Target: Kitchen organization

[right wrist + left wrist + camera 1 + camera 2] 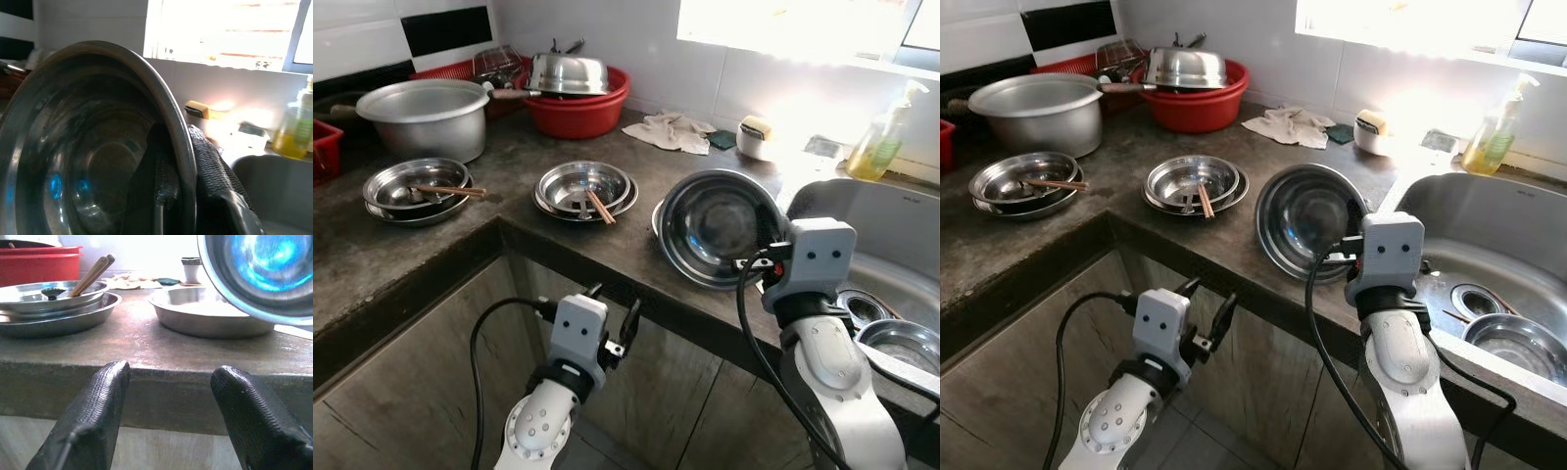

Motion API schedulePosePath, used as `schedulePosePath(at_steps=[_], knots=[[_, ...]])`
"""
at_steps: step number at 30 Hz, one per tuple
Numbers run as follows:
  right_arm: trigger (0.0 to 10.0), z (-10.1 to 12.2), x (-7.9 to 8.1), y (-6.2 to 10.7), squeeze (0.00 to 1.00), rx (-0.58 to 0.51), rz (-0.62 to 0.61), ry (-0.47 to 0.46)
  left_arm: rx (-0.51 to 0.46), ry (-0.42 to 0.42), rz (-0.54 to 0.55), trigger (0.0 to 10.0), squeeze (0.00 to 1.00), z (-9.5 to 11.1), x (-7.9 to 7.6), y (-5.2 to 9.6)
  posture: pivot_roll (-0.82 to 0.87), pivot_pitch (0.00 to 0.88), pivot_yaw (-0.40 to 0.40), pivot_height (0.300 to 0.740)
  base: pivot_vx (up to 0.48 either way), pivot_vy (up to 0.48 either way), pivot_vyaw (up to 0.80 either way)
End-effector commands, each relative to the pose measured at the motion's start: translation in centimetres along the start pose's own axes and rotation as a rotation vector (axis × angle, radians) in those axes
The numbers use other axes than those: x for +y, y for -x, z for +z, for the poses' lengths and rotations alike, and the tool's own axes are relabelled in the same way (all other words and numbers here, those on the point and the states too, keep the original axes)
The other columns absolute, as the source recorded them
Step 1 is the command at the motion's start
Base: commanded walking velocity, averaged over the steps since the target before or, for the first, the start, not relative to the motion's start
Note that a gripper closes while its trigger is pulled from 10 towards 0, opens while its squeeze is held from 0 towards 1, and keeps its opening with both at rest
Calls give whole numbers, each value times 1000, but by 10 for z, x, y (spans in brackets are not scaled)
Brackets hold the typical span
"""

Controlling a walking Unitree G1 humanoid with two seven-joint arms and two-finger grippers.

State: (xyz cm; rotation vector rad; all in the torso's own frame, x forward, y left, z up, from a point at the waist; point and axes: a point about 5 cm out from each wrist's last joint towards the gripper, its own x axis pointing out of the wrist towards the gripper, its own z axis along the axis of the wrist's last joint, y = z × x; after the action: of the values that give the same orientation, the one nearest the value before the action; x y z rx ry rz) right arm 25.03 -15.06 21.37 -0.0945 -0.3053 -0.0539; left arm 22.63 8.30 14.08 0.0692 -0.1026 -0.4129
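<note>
Currently the right end effector [188, 166] pinches the rim of a steel bowl [720, 225], tilted on edge over the counter [509, 157] beside the sink [1489, 235]. That thin grip looks likely to slip. The left end effector [171, 421] hangs open, empty.

A tilted bowl [720, 227] is held above the counter [509, 157], left of the sink [891, 264]. Two dish stacks [585, 190] lie further left, a pot [423, 116] behind them.

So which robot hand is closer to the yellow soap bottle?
The right. The right tool is up at the counter beside the sink, gripping a tilted round steel bowl, with the yellow soap bottle beyond it. The left tool hangs below the counter edge, farther away.
</note>
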Motion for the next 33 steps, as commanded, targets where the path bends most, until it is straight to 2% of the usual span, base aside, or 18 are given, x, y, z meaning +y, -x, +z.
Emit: schedulePosePath(at_steps=[1, 10, 17, 20, 23, 28, 33], knots=[[0, 8, -4, 1, 0, -39, -28, 3, -24, 8, -16, 10000, 0, 4, -3, -1, 86, 18, -34, 740, 0, 244, 0], [0, 7, 2, 1, 0, -24, -25, -6, -20, 0, -28, 10000, 0, 2, -3, -3, 88, 17, -32, 740, 0, 479, -800], [0, 5, 6, 1, 0, -12, -20, -8, -20, -29, -45, 10000, 0, 3, -3, -3, 85, 17, -29, 740, 0, 0, -800], [0, 6, 6, 1, 0, -20, -24, -1, -15, -54, -64, 10000, 0, 1, -5, -4, 85, 16, -25, 740, 285, -384, -800], [0, 7, 6, 0, 0, -28, -31, 0, -10, -43, -55, 10000, 0, 0, -4, -5, 84, 14, -26, 740, 289, -379, -796], [0, 8, 7, -2, 0, -30, -26, 12, -9, -27, -45, 10000, 0, 0, -3, -5, 87, 13, -28, 740, 112, 0, 0], [0, 8, 7, -5, 0, -25, -23, 6, -16, -59, -39, 10000, 0, 1, -2, -4, 91, 8, -30, 740, 0, 0, 0]])
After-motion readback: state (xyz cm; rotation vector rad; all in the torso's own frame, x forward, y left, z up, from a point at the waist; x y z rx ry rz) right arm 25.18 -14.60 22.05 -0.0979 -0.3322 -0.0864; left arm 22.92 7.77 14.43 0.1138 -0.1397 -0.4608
